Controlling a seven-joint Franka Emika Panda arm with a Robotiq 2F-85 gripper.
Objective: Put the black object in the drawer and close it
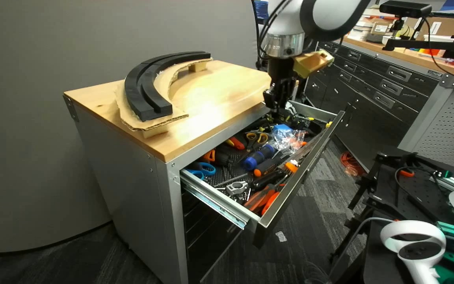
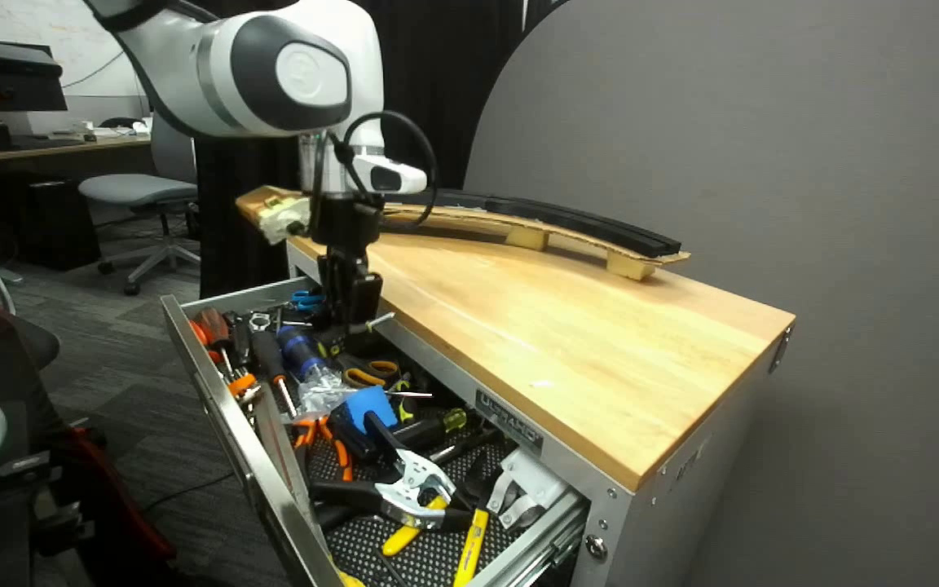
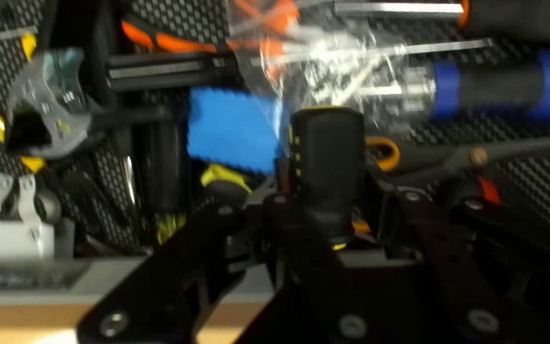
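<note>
Below the wooden top (image 2: 559, 350), the drawer (image 1: 284, 193) stands pulled out, presumably to receive the black object (image 3: 327, 148), which the gripper (image 3: 330, 180) grasps between its fingers (image 3: 283, 177) and holds over the tools (image 1: 255, 160), seemingly ready for release.

In an exterior view the Franka Panda arm (image 2: 274, 77) reaches in from eleven o'clock, and its wrist (image 2: 368, 169) and Robotiq gripper (image 2: 353, 308) hang toward six. In the wrist view the fingers (image 3: 284, 215) point to twelve, gripping.
</note>
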